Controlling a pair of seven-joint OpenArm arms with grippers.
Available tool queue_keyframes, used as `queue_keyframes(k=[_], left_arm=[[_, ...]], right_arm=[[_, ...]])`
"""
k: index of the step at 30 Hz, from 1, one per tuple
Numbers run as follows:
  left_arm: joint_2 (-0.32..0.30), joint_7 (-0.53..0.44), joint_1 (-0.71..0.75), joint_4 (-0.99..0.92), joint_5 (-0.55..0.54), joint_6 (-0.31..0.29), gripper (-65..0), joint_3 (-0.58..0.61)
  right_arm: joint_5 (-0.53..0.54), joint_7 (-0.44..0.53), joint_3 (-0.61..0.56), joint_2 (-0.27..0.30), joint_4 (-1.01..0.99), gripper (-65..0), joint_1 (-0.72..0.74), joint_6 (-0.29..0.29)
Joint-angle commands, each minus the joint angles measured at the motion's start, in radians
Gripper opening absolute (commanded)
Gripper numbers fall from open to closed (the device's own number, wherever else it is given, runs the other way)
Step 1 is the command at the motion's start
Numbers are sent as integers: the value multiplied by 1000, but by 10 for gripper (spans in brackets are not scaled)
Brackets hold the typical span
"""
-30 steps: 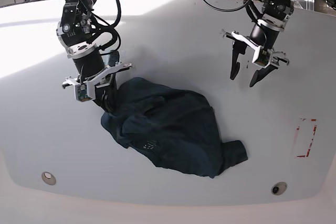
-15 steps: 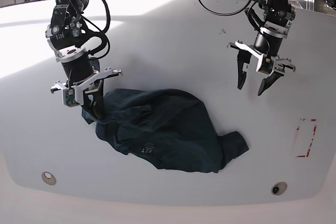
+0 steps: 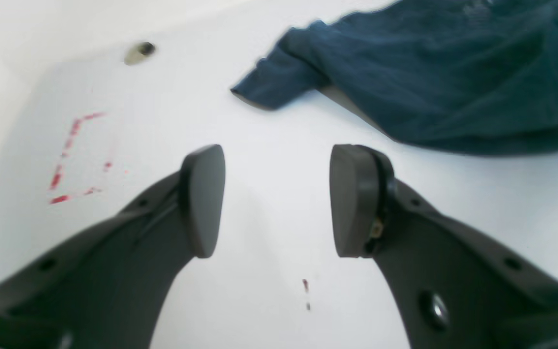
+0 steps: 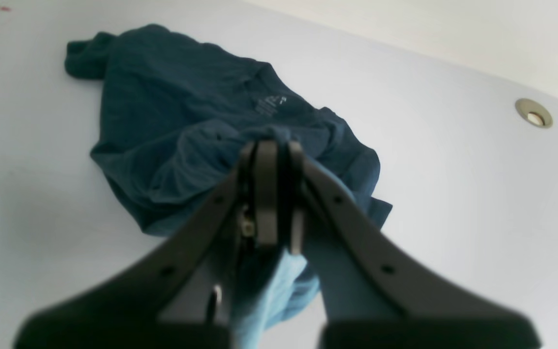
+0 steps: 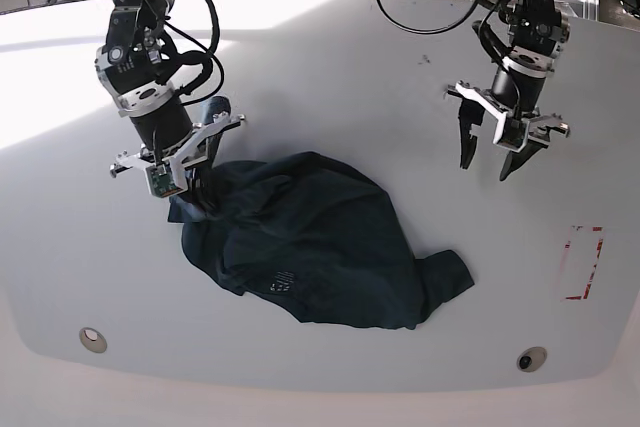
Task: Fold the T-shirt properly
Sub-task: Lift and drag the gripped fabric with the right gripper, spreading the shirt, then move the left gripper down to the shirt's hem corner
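At the upper-left corner of the crumpled cloth in the base view, the right gripper (image 5: 195, 192) is clenched on a bunch of the T-shirt (image 5: 320, 247), its jaws pressed together with blue fabric hanging beneath them in the right wrist view. From that pinch the garment spreads away across the white table (image 5: 330, 77) toward the near edge, a rumpled heap whose long axis runs diagonally from the held corner down to a loose sleeve (image 5: 450, 282) at the far end. The small pale label (image 5: 283, 280) shows partway along. The left gripper (image 5: 495, 162) hangs released, jaws spread and empty, well apart from the shirt and above bare table; in its wrist view the sleeve lies ahead and slightly to one side. That sleeve end is the part nearest the left arm, so spreading the shirt flat probably calls for this arm to reach down toward it. Folding proper has not begun.
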Motion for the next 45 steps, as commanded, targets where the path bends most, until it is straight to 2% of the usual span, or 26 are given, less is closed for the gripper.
queue_keyframes(k=[1,4,6,14,16,26,30,36,38,45], left_arm=[[-11,4,-24,26,-19,-14,-315,8],[-16,29,-53,23,-31,-47,-306,31],[-24,75,-151,-7,-51,-84,-284,100],[-20,85,-262,-59,-40,-61,-289,137],[-3,75,-317,-89,-21,-29,-293,139],[13,63,-401,-206,-15,-2,-292,143],[18,53,-436,-260,-5,2,-296,146],[39,48,-467,-331,-3,1,-299,132],[69,92,-524,-410,-13,-15,-298,82],[95,121,-558,-471,-33,-24,-297,35]], right_arm=[[6,25,5,8,13,-644,5,-1],[8,29,-1,4,10,-644,-1,-4],[19,53,-27,-9,18,-646,-41,-22],[17,60,-75,-6,21,-648,-55,-31],[12,57,-103,-5,25,-647,-29,-26],[15,50,-123,-3,31,-647,49,-26],[20,39,-116,-1,24,-648,136,-28],[22,35,-110,0,20,-648,188,-29],[29,22,-101,2,12,-649,206,-28],[29,23,-94,3,7,-649,214,-28]])
